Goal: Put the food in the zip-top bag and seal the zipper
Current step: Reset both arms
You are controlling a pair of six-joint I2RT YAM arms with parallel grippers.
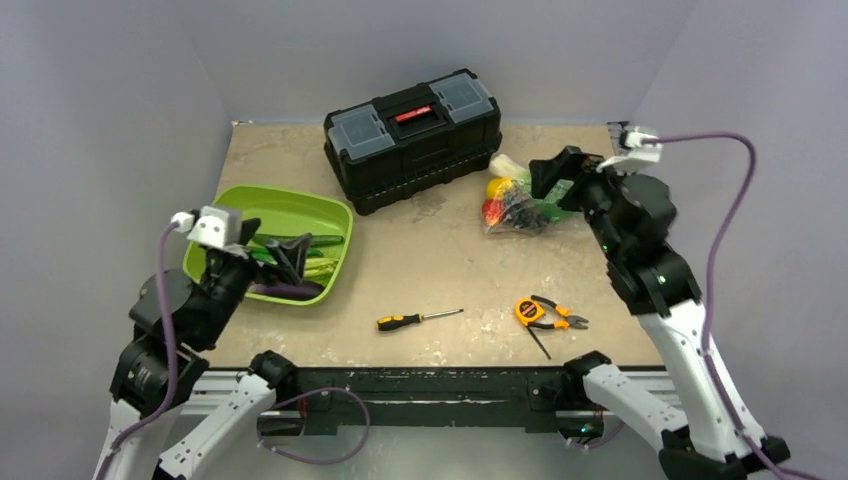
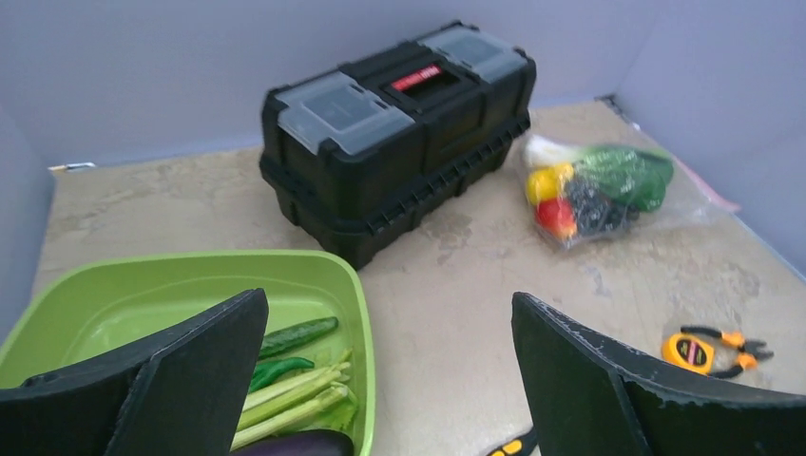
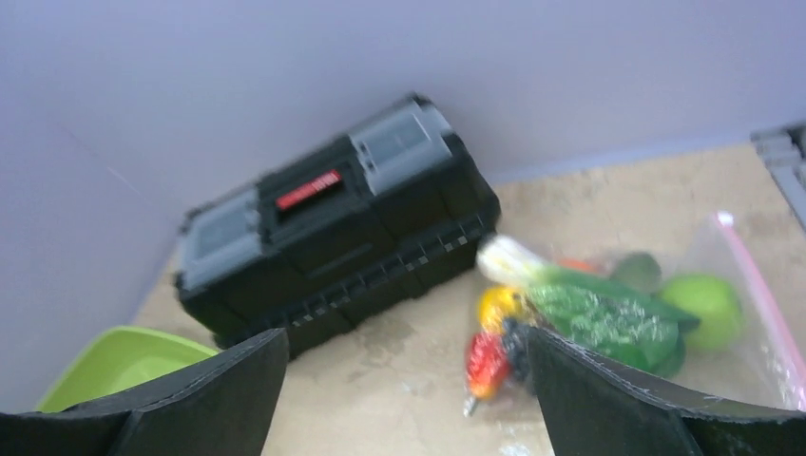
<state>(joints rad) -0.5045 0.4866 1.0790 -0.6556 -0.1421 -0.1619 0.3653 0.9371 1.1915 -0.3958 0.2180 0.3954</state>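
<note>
Currently L pincer (image 2: 390,318) gapes wide over green tray (image 2: 124,304), holding nothing; R pincer (image 3: 404,356) likewise spread, near zip-top bag (image 3: 737,271) w/ food (image 3: 608,318) inside, on worktop (image 3: 618,190).

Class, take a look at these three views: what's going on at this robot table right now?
The toy food already sits inside the clear zip-top bag, which lies beside the black toolbox. The right gripper hangs open near the bag, holding nothing. The left gripper, also open and empty, hovers over the green tray of other vegetables. The bag's pink zipper shows, but whether it is sealed cannot be told.
</note>
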